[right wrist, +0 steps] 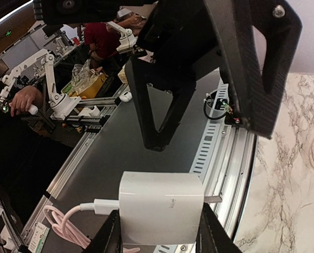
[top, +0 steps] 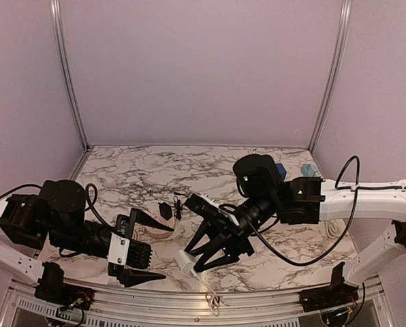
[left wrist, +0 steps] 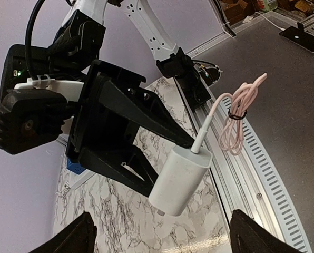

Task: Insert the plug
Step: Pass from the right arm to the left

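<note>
The plug (top: 186,262) is a white charger block with a pink cable (top: 213,300) trailing over the table's near edge. My right gripper (top: 210,259) is shut on it, well above the front of the table. In the right wrist view the plug (right wrist: 161,208) sits between the two fingers (right wrist: 108,237), a metal prong (right wrist: 214,199) pointing right. My left gripper (top: 163,252) stands open just left of the plug. In the left wrist view the plug (left wrist: 179,176) hangs apart from the open left gripper (left wrist: 165,240), with the coiled cable (left wrist: 240,118) behind it.
A small black object (top: 165,210) with a thin lead sits on a round pink object behind the left gripper. Two blue blocks (top: 282,169) (top: 308,169) stand at the back right. An aluminium rail (top: 257,300) runs along the near edge.
</note>
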